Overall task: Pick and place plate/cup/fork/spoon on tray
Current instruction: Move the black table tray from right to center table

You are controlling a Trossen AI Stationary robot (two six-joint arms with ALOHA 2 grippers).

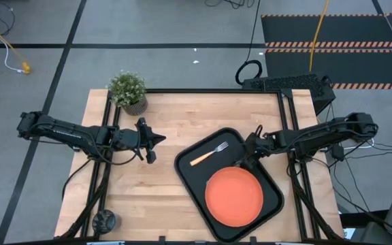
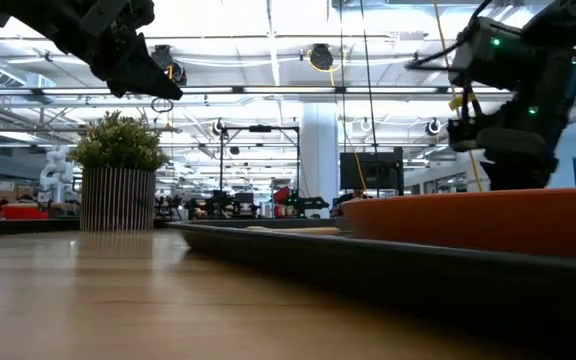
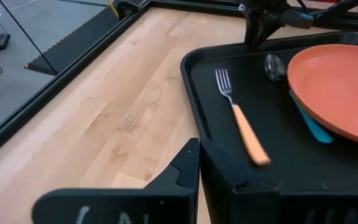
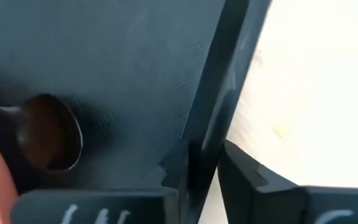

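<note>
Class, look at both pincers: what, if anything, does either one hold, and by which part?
Only the tray is held, by its rim. The left pincer hangs over bare table; the right pincer is at the tray rim, near the spoon.

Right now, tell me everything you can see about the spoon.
The spoon lies on the black tray, mostly hidden under the orange plate. Its shiny metal bowl sticks out past the plate's rim, hollow side up, and part of its light blue handle shows at the plate's edge. No hand touches it.
</note>
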